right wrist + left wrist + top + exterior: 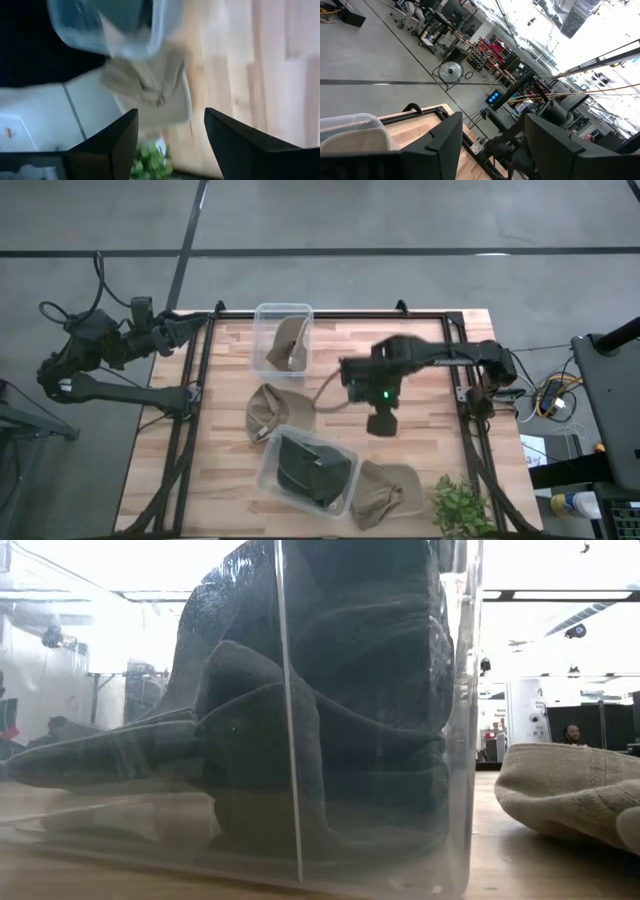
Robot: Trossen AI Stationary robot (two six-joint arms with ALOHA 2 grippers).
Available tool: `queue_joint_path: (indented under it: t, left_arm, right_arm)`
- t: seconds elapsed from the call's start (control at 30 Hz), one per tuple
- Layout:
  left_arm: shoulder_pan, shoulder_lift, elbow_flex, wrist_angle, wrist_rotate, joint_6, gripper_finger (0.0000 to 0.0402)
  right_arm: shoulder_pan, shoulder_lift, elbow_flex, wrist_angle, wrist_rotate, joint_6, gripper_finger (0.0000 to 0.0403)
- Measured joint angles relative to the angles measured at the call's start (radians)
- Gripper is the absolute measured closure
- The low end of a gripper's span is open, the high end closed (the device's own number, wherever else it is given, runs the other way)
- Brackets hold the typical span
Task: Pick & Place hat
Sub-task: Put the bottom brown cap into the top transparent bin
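Note:
Several hats show in the high view. A tan hat (288,345) sits in a clear bin (262,330) at the far side. A tan cap (268,412) lies on the table's middle. A dark hat (315,470) fills a clear bin (272,480) near the near edge, and it also fills the low view (330,710). Another tan hat (385,492) lies beside it (150,90). My right gripper (381,425) hovers open over the table's middle, right of the cap, with nothing between its fingers (170,145). My left gripper (190,328) waits open past the table's far left corner (492,145).
A green plant (462,505) stands at the near right corner. A black frame (205,370) runs along the table's left, far and right sides. Bare wood (430,430) lies right of my right gripper. In the low view the tan hat (570,795) rests on the table beside the bin.

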Motion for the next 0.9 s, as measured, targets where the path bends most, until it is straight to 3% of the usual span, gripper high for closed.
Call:
queue_joint_path:
  t: [0.4,0.9]
  left_arm:
    - [0.000,0.000,0.000,-0.001,0.000,0.000,0.0193]
    - [0.000,0.000,0.000,-0.011,0.000,0.000,0.0193]
  right_arm:
    - [0.138,-0.009,-0.393,0.095,-0.012,-0.031,0.0181]
    - [0.208,-0.042,-0.685,0.398,0.017,-0.042,0.0182]
